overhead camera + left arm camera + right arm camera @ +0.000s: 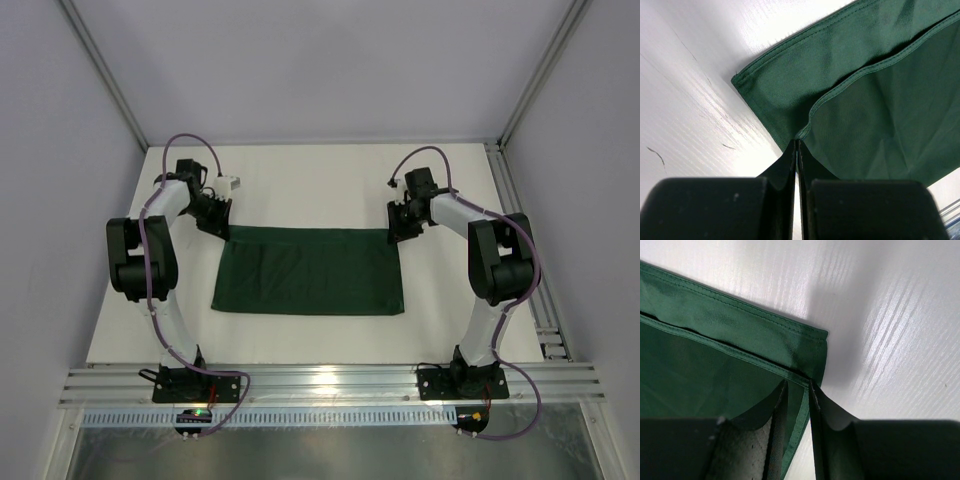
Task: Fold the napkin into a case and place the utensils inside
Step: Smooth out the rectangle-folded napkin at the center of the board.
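Since only halved so far, pinching napkin (308,272) mid-frame on table (300,185) with left gripper (220,225) at upper-left corner, right gripper (396,232) still part open at upper-right; yet to form case and insert utensils, none visible.

You have nothing to read here: no text, label, brand, number or sign is legible in any of the three views.
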`<action>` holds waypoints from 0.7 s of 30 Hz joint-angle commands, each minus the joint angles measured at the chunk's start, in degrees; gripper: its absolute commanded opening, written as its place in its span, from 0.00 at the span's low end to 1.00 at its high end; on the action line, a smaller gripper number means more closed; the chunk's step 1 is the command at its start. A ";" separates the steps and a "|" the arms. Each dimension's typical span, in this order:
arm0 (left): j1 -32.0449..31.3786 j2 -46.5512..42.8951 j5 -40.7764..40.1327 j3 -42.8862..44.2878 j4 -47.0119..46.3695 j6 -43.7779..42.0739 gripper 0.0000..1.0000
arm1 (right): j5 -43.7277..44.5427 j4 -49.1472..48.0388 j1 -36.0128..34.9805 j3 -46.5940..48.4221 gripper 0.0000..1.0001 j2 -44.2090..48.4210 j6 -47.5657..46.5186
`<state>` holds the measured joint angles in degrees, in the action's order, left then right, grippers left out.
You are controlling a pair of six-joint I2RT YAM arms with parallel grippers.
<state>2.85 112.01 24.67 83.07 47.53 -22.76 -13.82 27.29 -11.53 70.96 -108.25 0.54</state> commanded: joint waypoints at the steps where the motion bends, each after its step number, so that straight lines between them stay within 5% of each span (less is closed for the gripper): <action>1: -0.13 -1.44 1.00 0.08 0.55 -0.09 0.00 | 1.43 0.75 -0.34 2.17 0.27 -0.39 0.17; 15: -0.13 -1.53 1.00 -0.01 0.64 -0.18 0.00 | 0.03 0.66 -0.33 1.55 0.30 0.32 -0.10; 21: -0.04 -1.88 1.09 0.08 0.72 -0.26 0.00 | -0.94 0.48 -0.25 1.81 0.16 -0.21 -0.10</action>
<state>2.85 112.01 24.67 83.07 47.59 -22.81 -13.50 28.32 -11.53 71.00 -108.40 0.32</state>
